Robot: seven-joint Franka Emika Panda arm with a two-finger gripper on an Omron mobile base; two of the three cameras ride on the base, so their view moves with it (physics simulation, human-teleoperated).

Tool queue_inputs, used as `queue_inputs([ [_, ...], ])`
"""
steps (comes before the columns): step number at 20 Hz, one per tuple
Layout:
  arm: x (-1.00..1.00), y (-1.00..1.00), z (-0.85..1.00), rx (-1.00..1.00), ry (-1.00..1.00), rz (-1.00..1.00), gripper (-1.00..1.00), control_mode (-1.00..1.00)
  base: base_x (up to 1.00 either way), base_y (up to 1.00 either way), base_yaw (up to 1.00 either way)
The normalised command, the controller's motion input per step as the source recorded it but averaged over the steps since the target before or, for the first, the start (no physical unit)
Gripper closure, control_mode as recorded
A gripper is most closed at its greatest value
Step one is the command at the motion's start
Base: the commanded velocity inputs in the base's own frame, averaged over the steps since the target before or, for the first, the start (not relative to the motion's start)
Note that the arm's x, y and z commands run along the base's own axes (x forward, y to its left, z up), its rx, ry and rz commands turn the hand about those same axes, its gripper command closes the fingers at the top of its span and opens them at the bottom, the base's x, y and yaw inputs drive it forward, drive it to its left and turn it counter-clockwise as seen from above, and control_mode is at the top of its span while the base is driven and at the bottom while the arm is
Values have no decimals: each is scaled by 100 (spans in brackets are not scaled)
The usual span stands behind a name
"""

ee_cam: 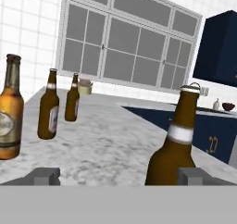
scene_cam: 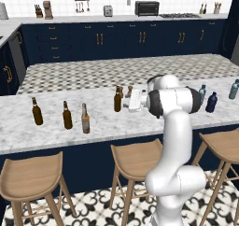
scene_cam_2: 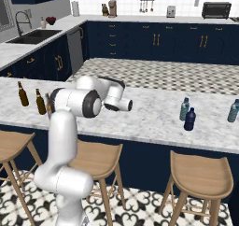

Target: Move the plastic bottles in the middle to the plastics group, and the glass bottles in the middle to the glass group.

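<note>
Nearest the hand camera, the open gripper [ee_cam: 118, 176] holds nothing; its jaws stand wide, level with the counter [scene_cam: 140, 122], apparently to straddle a bottle body. Left to right: glass group [scene_cam: 51, 113] together at the left end; amber grey-labelled bottle [scene_cam: 85, 119] just beside; dark brown bottle [ee_cam: 173, 144] nearest the right fingertip; navy bottle [scene_cam: 211, 102] stands close by the plastics group [scene_cam: 218, 92].

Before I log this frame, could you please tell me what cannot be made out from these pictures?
- Hand: left base view, it shows only as a white block; its open tips show in the hand view.
- Dark brown bottle: hand view, base cut off by the bottom edge.
- Amber bottle: hand view, cut by the left edge; label blurred.
- Small shakers: left base view, too small to identify.
</note>
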Motion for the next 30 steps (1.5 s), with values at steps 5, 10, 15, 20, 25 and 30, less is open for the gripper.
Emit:
queue_inputs([
  [5, 36, 0, -22, 0, 3, 0, -100, -100, 0, 0, 0],
  [10, 34, 0, -21, 0, 1, 0, -100, -100, 0, 0, 0],
  [15, 30, 0, -10, -1, 0, 0, -100, -100, 0, 0, 0],
  [20, 3, 10, 0, -1, 0, 0, -100, -100, 0, 0, 0],
  [25, -3, 28, 0, 0, 0, 0, -100, -100, 0, 0, 0],
  [30, 1, 27, 0, 0, 0, 0, -100, -100, 0, 0, 0],
])
